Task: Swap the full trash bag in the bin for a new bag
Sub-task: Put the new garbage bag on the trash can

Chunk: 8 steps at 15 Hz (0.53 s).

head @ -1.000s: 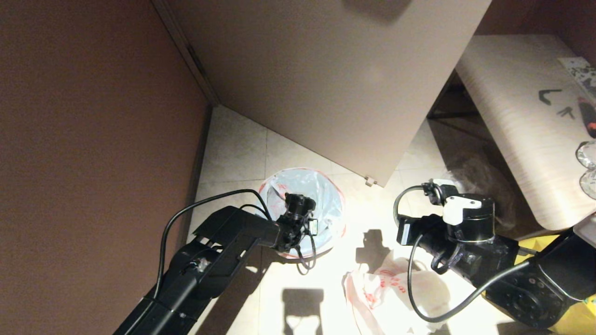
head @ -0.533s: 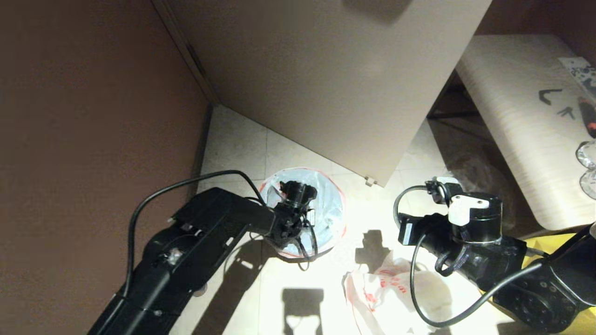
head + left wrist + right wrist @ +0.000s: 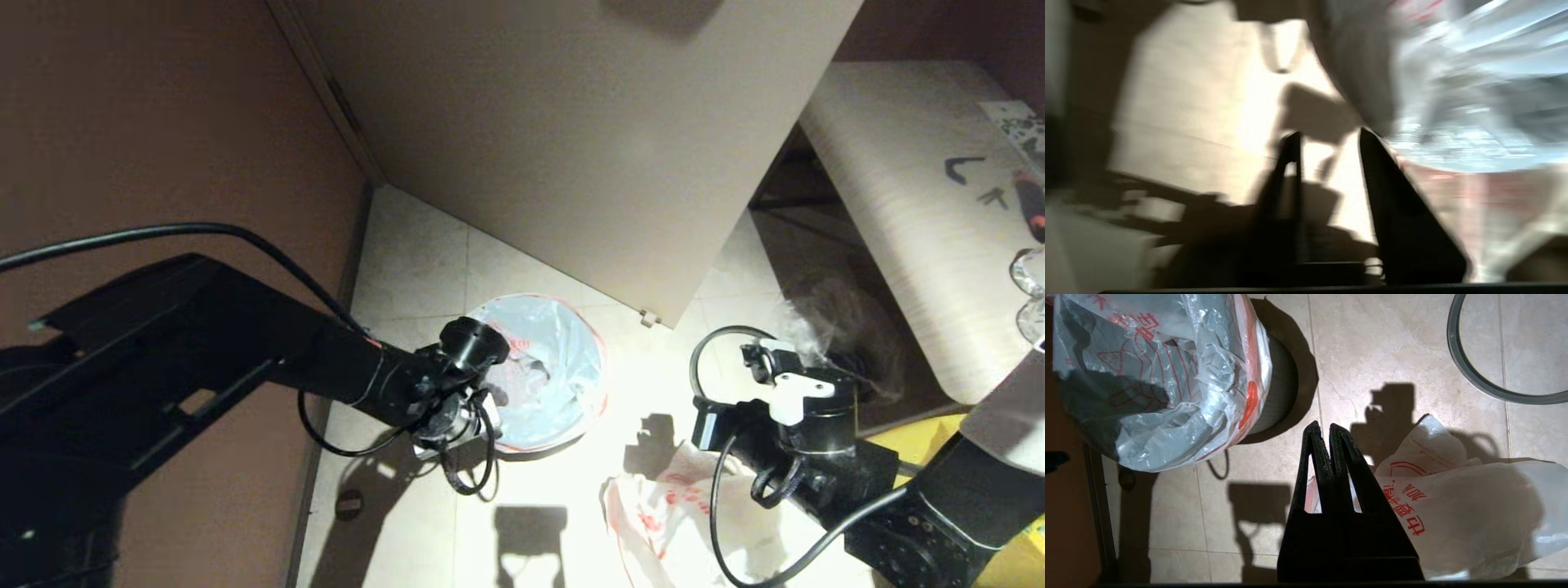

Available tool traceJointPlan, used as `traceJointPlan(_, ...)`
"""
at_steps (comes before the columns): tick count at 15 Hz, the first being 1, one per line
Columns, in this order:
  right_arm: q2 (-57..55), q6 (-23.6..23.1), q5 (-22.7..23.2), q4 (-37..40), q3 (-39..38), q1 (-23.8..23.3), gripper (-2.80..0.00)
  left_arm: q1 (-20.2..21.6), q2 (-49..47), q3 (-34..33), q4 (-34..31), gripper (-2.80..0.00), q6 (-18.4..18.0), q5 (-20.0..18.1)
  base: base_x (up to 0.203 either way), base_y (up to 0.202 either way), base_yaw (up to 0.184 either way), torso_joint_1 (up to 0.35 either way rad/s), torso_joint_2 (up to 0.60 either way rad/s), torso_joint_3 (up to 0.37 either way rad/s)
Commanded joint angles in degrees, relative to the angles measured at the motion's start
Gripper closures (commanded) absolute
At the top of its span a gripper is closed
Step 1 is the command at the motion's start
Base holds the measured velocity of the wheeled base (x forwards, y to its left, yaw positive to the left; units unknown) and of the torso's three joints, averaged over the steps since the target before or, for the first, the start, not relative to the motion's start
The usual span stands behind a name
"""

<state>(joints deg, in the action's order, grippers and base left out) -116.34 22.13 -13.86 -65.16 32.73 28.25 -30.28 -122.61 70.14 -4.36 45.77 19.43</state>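
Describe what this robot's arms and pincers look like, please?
Both arms are matte black with loose black cables looping alongside. The right arm carries a white bracket near its wrist. Each gripper, left gripper and right gripper, ends in two slim, tapering black fingers.

Tiled floor [image 3: 424, 261]: pale, glossy. A beige door panel [image 3: 571, 139] stands at the far side, a brown wall [image 3: 163, 122] at left. A light wood-grain worktop [image 3: 906, 212] at far right carries small dark items, too small to identify.
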Motion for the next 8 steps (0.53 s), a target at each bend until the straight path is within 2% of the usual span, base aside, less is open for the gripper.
traceJointPlan(1, -4.3, -0.29, -0.11, -3.79, -1.4, 0.05, 0.0, 0.7, 4.48, -3.98, 6.09, -2.8, 2.6, -2.24, 0.0, 0.0, 0.0, 0.0, 0.0, 0.0)
traceJointPlan(3, -5.04, -0.51, -0.2, -4.62, -1.97, 0.27, 0.0, 1.97, 2.71, -5.62, 13.11, -2.8, 2.89, -3.11, 0.0, 0.0, 0.0, 0.0, 0.0, 0.0)
traceJointPlan(5, -4.79, -0.91, -0.11, -4.62, -1.84, 0.32, 0.0, 4.02, -0.96, -4.87, 13.76, -2.8, 2.99, -3.38, 0.0, 0.0, 0.0, 0.0, 0.0, 0.0)
traceJointPlan(8, -3.84, -1.22, -0.46, -4.53, -1.93, 1.72, 0.0, 7.24, -2.79, -2.82, 13.59, -2.8, 2.92, -6.33, 0.0, 0.0, 0.0, 0.0, 0.0, 0.0)
